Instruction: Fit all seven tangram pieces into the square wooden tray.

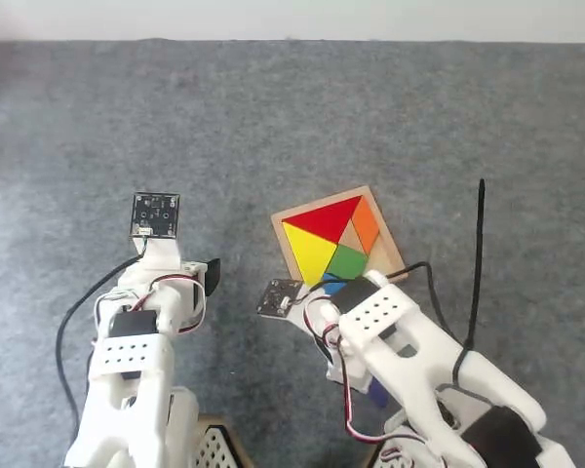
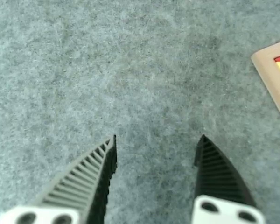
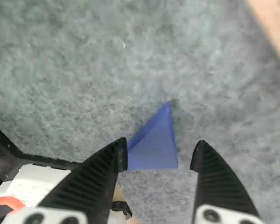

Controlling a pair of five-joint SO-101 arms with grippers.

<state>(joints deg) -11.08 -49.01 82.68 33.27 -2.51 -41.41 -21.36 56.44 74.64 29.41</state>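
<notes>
Your right gripper [image 3: 161, 142] hangs over the blue triangle [image 3: 154, 147]. The triangle lies flat on the grey mat [image 3: 84, 56] that covers the table, outside the tray [image 1: 278, 229]. The fingers [image 3: 95, 175] are spread wide and hold nothing.

The triangle sits in the gap between them but off centre. One slanted edge is at or almost touching one fingertip, and the other fingertip stands clear of it. The triangle's point faces away from the wrist and its broad edge runs across the gap. By my judgement, closing would pinch it along that broad edge. A small sideways shift toward the crowded finger would centre it before you come down.

The tray sits right of the table's middle, turned on a corner. It already holds a red piece [image 1: 327, 219], a yellow piece [image 1: 310, 252], a green piece [image 1: 349, 261] and an orange piece [image 1: 367, 226]. The right arm reaches over the tray's near corner, so this pick falls to that arm.

Your left gripper [image 2: 156, 140] is also open and empty. It is over bare mat to the left, near the tray but apart from it.
</notes>
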